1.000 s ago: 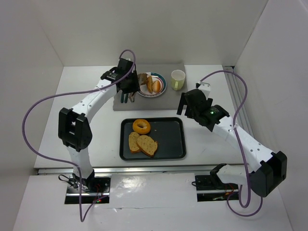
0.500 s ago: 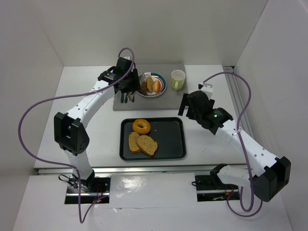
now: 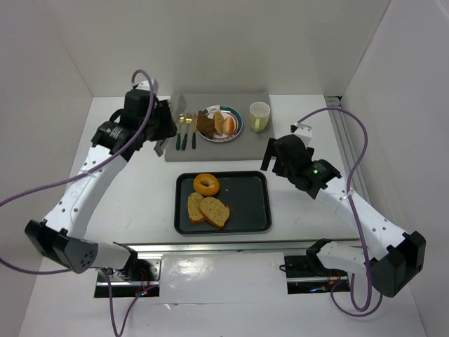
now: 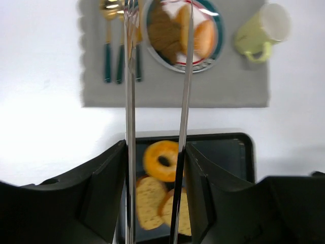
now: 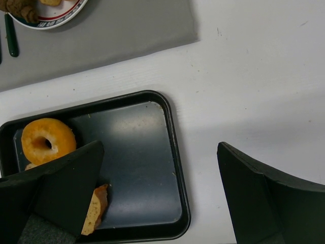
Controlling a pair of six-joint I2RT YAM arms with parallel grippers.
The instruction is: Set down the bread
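Note:
A dark bread slice point(image 3: 205, 123) lies on the white plate point(image 3: 236, 130) with two lighter pieces beside it; it also shows in the left wrist view point(image 4: 165, 30). My left gripper point(image 3: 158, 130) is left of the placemat, part open around metal tongs point(image 4: 130, 76) whose arms stand apart with nothing between them. Two toast slices point(image 3: 209, 210) and a bagel point(image 3: 206, 184) lie in the black tray point(image 3: 249, 210). My right gripper point(image 3: 273, 154) is open and empty, hovering over the tray's right edge point(image 5: 175, 147).
A grey placemat point(image 3: 245, 146) at the back carries the plate, a pale green cup point(image 3: 259, 116) and green-handled cutlery point(image 3: 186, 132). White walls close in the table on the left, back and right.
My left arm has pulled back from the plate to the left, past the cutlery, with the tongs. The dark slice stays on the plate. The right arm has barely moved.

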